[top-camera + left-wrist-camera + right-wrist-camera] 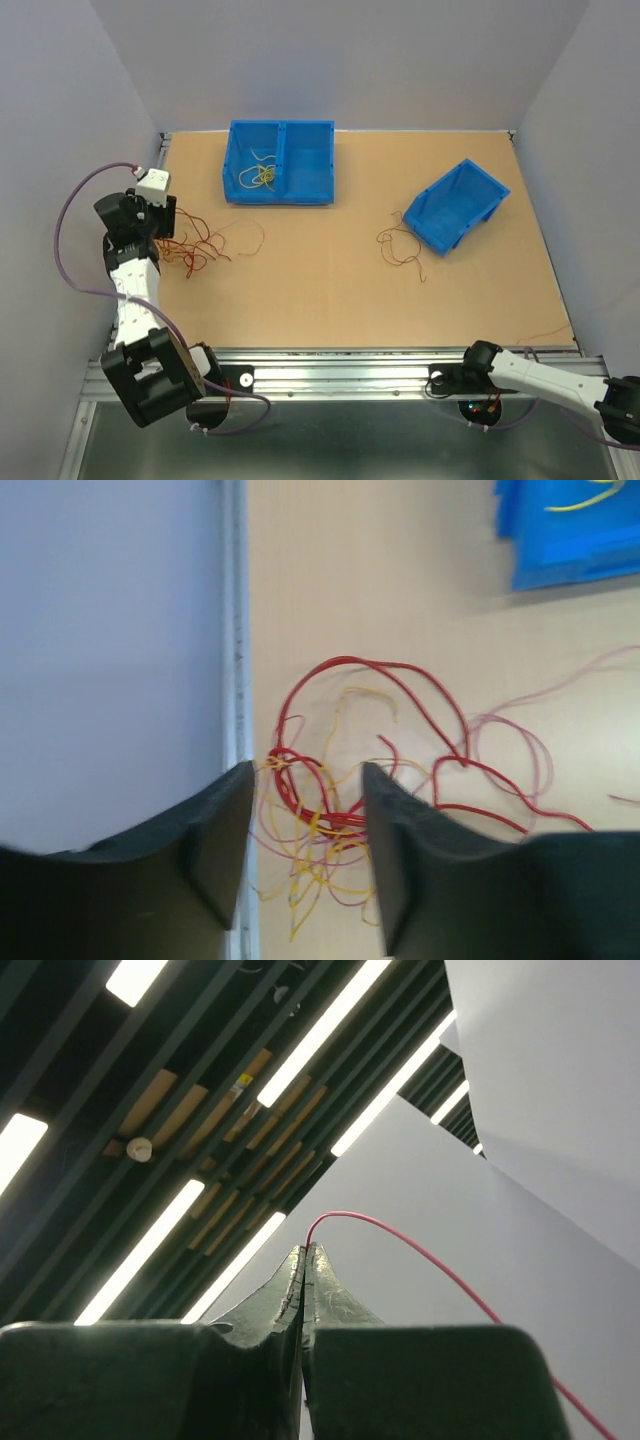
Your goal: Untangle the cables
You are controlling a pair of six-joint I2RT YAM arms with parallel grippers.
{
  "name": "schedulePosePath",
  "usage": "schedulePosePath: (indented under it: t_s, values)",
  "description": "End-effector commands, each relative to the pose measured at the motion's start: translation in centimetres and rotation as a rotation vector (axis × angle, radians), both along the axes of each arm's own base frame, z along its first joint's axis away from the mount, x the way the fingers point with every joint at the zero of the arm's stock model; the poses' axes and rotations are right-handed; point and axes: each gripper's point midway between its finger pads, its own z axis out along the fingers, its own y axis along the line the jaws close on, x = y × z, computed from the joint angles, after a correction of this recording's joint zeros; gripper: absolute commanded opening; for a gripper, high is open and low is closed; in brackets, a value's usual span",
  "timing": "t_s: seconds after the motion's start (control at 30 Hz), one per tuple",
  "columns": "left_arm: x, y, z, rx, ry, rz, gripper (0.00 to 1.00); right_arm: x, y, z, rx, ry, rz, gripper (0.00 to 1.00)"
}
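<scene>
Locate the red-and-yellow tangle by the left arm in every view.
Top external: tangle far left, beside the left gripper.
Left wrist: tangle low centre, between its open jaws.
Right wrist: absent; the right gripper pinches one red wire.
Shared: double blue bin, top external and left wrist.

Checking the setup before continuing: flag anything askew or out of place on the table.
The single blue bin at right sits skewed, apparently tipped, unlike the squared double bin; a loose cable tangle lies on the table beside it.
</scene>
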Motion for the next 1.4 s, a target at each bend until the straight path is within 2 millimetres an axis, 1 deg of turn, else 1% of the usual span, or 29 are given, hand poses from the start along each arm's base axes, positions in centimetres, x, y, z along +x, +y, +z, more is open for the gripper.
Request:
schedulePosePath:
  t_s: [0.0, 0.03, 0.13, 0.17, 0.2, 0.23, 0.3, 0.33, 0.37, 0.43, 0.47, 0.53, 0.57, 0.63, 0.67, 0.7, 0.73, 0.8, 0.87, 0.93, 0.97, 1.07, 1.1, 1.13, 1.2, 1.27, 1.3, 1.33, 1.37]
  values:
    - [-0.4, -4.8, 7.0, 0.017, -0.149, -0.225, 0.68, 3.0, 4.3, 0.3, -0.076, 0.036, 0.014, 0.01]
    - [-0.6, -5.4, 7.8, 0.019, -0.164, -0.238, 0.73, 3.6, 5.1, 0.3, -0.09, 0.045, 0.014, 0.0]
    - [-1.4, -8.0, 10.2, 0.024, -0.221, -0.297, 0.76, 6.2, 8.4, 0.4, -0.141, 0.086, 0.013, 0.0]
    - [-1.4, -8.5, 10.5, 0.019, -0.227, -0.307, 0.76, 7.0, 9.3, 0.4, -0.156, 0.1, 0.012, 0.01]
    - [-1.5, -9.2, 10.5, 0.012, -0.224, -0.323, 0.76, 7.7, 10.2, 0.2, -0.169, 0.115, 0.011, 0.0]
    - [-1.3, -10.7, 10.4, 0.005, -0.218, -0.35, 0.76, 9.1, 12.0, 0.0, -0.203, 0.138, 0.006, 0.01]
    - [-1.1, -12.1, 10.0, -0.008, -0.202, -0.373, 0.76, 10.5, 13.8, -0.3, -0.235, 0.163, -0.002, 0.01]
    - [-0.9, -12.7, 9.9, -0.02, -0.195, -0.382, 0.76, 12.2, 15.7, -0.8, -0.266, 0.191, -0.006, 0.01]
    - [-0.7, -14.1, 9.5, -0.034, -0.181, -0.414, 0.76, 13.0, 16.8, -1.0, -0.285, 0.206, -0.009, 0.01]
    - [-0.3, -15.2, 9.6, -0.051, -0.179, -0.439, 0.76, 14.5, 18.6, -1.5, -0.315, 0.231, -0.021, 0.01]
    - [-0.1, -16.4, 9.2, -0.077, -0.164, -0.462, 0.76, 16.2, 20.6, -2.2, -0.343, 0.259, -0.023, 0.01]
    - [0.2, -17.4, 9.4, -0.099, -0.168, -0.482, 0.76, 17.5, 22.1, -2.8, -0.355, 0.276, -0.027, 0.01]
    - [0.5, -18.1, 9.6, -0.121, -0.178, -0.491, 0.76, 18.8, 23.7, -3.5, -0.376, 0.292, -0.024, 0.01]
    - [0.5, -18.5, 9.5, -0.152, -0.192, -0.491, 0.76, 19.9, 25.5, -4.2, -0.392, 0.298, 0.001, 0.01]
    - [0.6, -18.5, 10.4, -0.155, -0.236, -0.492, 0.76, 20.4, 26.2, -4.5, -0.403, 0.301, 0.012, 0.01]
    - [0.5, -18.6, 10.4, -0.177, -0.246, -0.481, 0.76, 21.2, 27.7, -5.3, -0.418, 0.304, 0.042, 0.01]
    - [0.3, -18.5, 9.6, -0.185, -0.245, -0.471, 0.76, 21.5, 28.3, -5.7, -0.425, 0.305, 0.06, 0.01]
    - [-0.1, -18.4, 10.2, -0.193, -0.289, -0.456, 0.76, 21.9, 29.6, -6.5, -0.435, 0.297, 0.123, 0.01]
    - [-0.7, -18.1, 9.9, -0.187, -0.311, -0.443, 0.77, 23.1, 31.8, -8.9, -0.502, 0.369, 0.196, 0.01]
    - [-1.0, -18.2, 9.2, -0.188, -0.313, -0.443, 0.77, 23.5, 33.4, -10.3, -0.535, 0.406, 0.299, 0.01]
    - [-1.2, -18.1, 9.6, -0.181, -0.331, -0.444, 0.77, 24.4, 35.3, -12.5, -0.612, 0.498, 0.348, 0.01]
    - [-1.4, -18.3, 9.1, -0.176, -0.329, -0.458, 0.77, 24.8, 38.5, -16.1, -0.702, 0.597, 0.508, 0.01]
    - [-1.4, -18.4, 9.0, -0.177, -0.325, -0.465, 0.77, 24.6, 40.6, -18.8, -0.813, 0.647, 0.58, 0.01]
    - [-1.4, -18.5, 8.8, -0.178, -0.319, -0.471, 0.77, 24.3, 41.8, -20.5, -0.839, 0.671, 0.647, 0.01]
    - [-1.3, -18.6, 8.3, -0.176, -0.307, -0.482, 0.77, 23.7, 44.8, -25.2, -0.964, 0.732, 0.771, 0.01]
    - [-1.2, -18.7, 7.9, -0.177, -0.298, -0.487, 0.77, 23.6, 46.4, -28.5, -1.035, 0.789, 0.831, 0.01]
    - [-1.2, -18.7, 7.7, -0.172, -0.295, -0.488, 0.77, 23.5, 47.8, -31.9, -1.107, 0.841, 0.882, 0.01]
    - [-1.2, -18.7, 7.5, -0.173, -0.29, -0.491, 0.77, 23.7, 48.1, -33.4, -1.128, 0.869, 0.89, 0.01]
    - [-1.3, -18.8, 7.4, -0.169, -0.29, -0.498, 0.77, 23.6, 48.3, -36.0, -1.165, 0.933, 0.902, 0.01]
